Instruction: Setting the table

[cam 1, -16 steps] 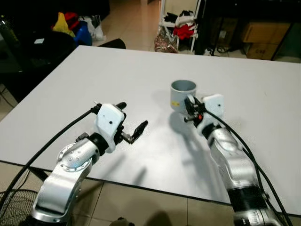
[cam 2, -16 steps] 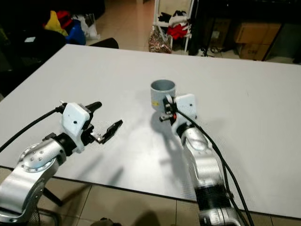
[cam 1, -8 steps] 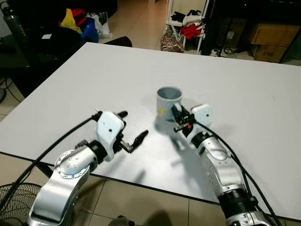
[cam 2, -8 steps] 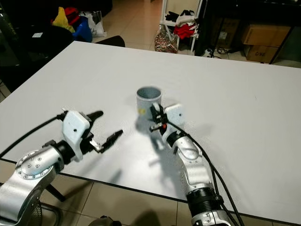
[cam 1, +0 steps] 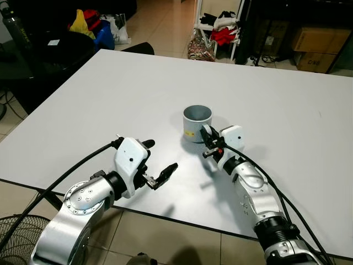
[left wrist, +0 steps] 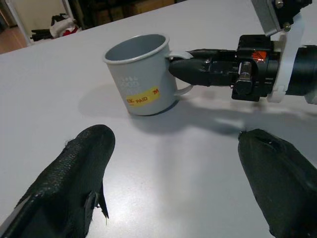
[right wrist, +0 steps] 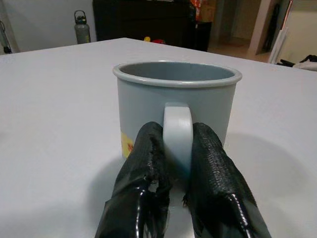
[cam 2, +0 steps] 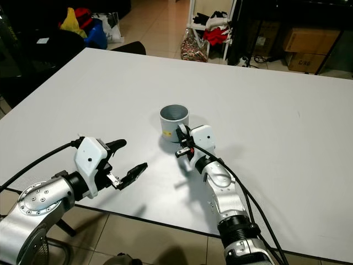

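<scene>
The mug (cam 1: 197, 122) handle is pinched by the right gripper (right wrist: 177, 148) (left gripper (cam 1: 160, 165) spread, empty beside it); level carrying is advised.

**One mug, two grippers, one table**

We count one grey mug (cam 1: 197, 122), upright, with one handle (right wrist: 177, 139) and one yellow sticker (left wrist: 142, 97) on its side. Two grippers: the right gripper (right wrist: 173, 173) has its two black fingers pinched on either side of that handle; the left gripper (cam 1: 161, 161) has its two fingers spread apart, the mug ahead of the gap. One white table (cam 1: 110, 88) under them. We see one dark bottle (right wrist: 81, 33) beyond the mug.
</scene>
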Robot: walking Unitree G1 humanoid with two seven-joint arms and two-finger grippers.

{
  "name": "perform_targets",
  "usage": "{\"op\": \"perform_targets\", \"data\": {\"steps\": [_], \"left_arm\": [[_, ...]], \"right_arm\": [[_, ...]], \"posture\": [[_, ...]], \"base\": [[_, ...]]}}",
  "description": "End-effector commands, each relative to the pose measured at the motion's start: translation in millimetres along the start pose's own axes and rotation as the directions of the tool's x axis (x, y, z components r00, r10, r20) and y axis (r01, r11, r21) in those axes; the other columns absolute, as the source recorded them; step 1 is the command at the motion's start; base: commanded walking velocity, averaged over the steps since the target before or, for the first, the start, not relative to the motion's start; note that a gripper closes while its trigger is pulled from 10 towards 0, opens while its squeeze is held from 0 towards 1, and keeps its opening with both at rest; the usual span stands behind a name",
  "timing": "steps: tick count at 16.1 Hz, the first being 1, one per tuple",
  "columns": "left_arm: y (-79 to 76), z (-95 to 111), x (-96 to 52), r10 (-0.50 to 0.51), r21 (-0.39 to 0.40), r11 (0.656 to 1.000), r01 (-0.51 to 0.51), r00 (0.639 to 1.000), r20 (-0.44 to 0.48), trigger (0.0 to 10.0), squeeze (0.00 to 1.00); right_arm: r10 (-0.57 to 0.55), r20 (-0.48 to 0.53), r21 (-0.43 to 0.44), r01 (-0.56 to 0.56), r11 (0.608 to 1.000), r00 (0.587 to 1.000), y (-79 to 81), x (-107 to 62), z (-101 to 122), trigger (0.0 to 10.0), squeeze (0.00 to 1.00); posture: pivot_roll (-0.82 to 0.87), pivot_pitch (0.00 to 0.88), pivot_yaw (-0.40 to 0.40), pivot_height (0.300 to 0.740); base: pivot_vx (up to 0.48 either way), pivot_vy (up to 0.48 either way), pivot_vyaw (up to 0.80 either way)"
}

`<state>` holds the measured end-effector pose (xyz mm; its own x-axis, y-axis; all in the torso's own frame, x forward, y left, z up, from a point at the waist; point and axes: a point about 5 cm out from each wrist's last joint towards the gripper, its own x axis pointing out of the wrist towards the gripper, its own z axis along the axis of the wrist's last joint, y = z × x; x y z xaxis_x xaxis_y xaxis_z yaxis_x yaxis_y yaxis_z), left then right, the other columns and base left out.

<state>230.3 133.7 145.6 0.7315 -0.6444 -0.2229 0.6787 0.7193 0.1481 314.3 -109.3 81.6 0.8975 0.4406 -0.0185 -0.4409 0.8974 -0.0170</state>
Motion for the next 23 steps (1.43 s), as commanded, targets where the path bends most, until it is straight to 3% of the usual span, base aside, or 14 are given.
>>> {"op": "perform_targets", "data": {"steps": [1,8,12,17,20,21,23], "left_arm": [[-2.4,3,-0.5,-0.013,0.018,1.000,0.013,1.000,-0.001,10.0,0.00],[-0.7,2,1.3,-0.017,0.027,0.999,0.017,1.000,-0.008,10.0,0.00],[-0.7,2,1.9,-0.017,0.034,0.999,0.017,1.000,-0.009,10.0,0.00],[7.7,0,-9.9,0.021,0.057,0.998,-0.019,0.999,-0.034,10.0,0.00],[7.4,0,-13.6,0.025,0.063,0.998,-0.022,0.999,-0.042,10.0,0.00],[6.8,1,-14.0,0.026,0.063,0.998,-0.023,0.999,-0.042,10.0,0.00],[6.8,1,-13.4,0.033,0.065,0.997,-0.031,0.999,-0.039,10.0,0.00]], "right_arm": [[-0.004,-0.039,0.003,0.004,1.000,0.999,-2.2,-0.9,-7,10.0,0.00],[0.011,-0.087,0.013,-0.010,1.000,0.996,-3.9,5.7,-13,10.0,0.00],[0.108,-0.089,0.037,-0.105,0.994,0.990,10.0,22.7,-5,10.0,0.00],[0.147,-0.119,0.014,-0.146,0.989,0.982,22.2,38.3,-2,10.0,0.00],[0.097,-0.163,-0.028,-0.103,0.994,0.982,21.2,40.6,-7,10.0,0.00],[0.086,-0.170,-0.016,-0.090,0.996,0.982,20.6,40.2,-8,10.0,1.00],[0.094,-0.166,0.010,-0.094,0.996,0.982,20.4,38.0,-11,10.0,1.00]], "posture": [[0.11,0.032,0.020,0.740],[0.11,0.033,0.019,0.740],[0.11,0.032,0.021,0.740],[0.15,0.055,0.020,0.740],[0.17,0.055,0.017,0.740],[0.17,0.050,0.016,0.740],[0.16,0.041,0.012,0.740]], "base": [[0.000,0.000,0.00],[0.000,0.000,0.00],[0.000,0.000,0.00],[0.000,0.000,0.00],[0.000,0.000,0.00],[0.000,0.000,0.00],[0.000,0.000,0.00]]}}
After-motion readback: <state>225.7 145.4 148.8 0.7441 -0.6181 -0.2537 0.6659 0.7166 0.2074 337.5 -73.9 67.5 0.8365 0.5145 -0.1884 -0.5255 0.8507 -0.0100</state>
